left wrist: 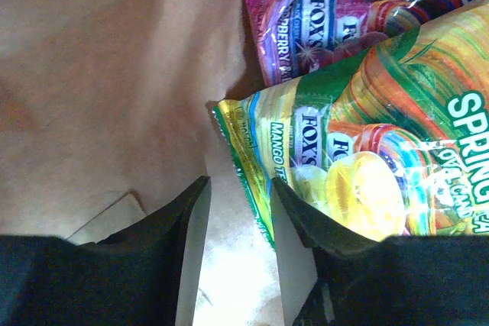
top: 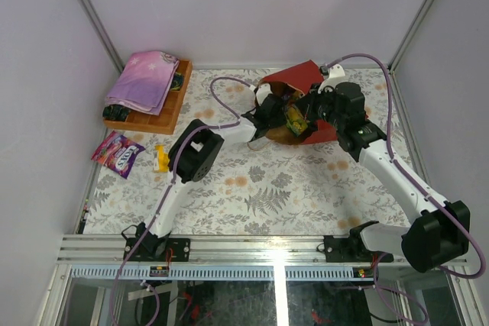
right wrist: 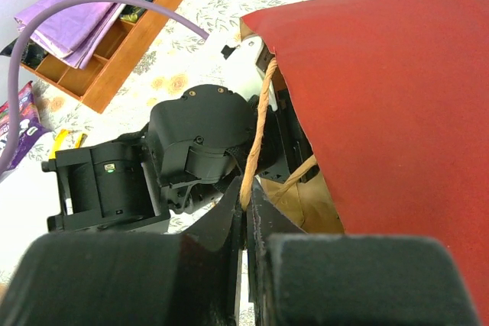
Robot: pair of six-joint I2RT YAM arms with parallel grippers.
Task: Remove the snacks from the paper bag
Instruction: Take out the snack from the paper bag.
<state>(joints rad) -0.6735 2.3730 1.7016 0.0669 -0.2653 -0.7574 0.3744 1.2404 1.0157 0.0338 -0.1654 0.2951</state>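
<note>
The red paper bag (top: 306,82) lay near the far edge of the flowered table (top: 290,188), right of the middle, with its mouth facing the left edge and both arms at it. By the look of things, the unpacking was partly done. A purple packet (top: 116,152) and a smaller yellow one (top: 161,158) lay on the table near the left edge, just in front of the wooden tray (top: 157,120) that held a folded pink-purple cloth (top: 141,80).

At least two snacks were in the bag and left to remove: a green-yellow candy packet (left wrist: 359,166) and, behind it, a second purple packet (left wrist: 321,20), both lying on the brown paper lining. Whether more lay deeper inside could not be made out.

The left arm stretched from the near edge across the table, its fingers inside the bag's mouth. The right arm reached in from the right and bent over the bag's upper side.

The left gripper (left wrist: 241,188) stood partly open over the lining with nothing between its fingers, one of them just beside the near edge of the green-yellow packet. The right gripper (right wrist: 246,208) was pinched tight on the twisted paper handle (right wrist: 260,127), apparently holding the mouth up and open.
</note>
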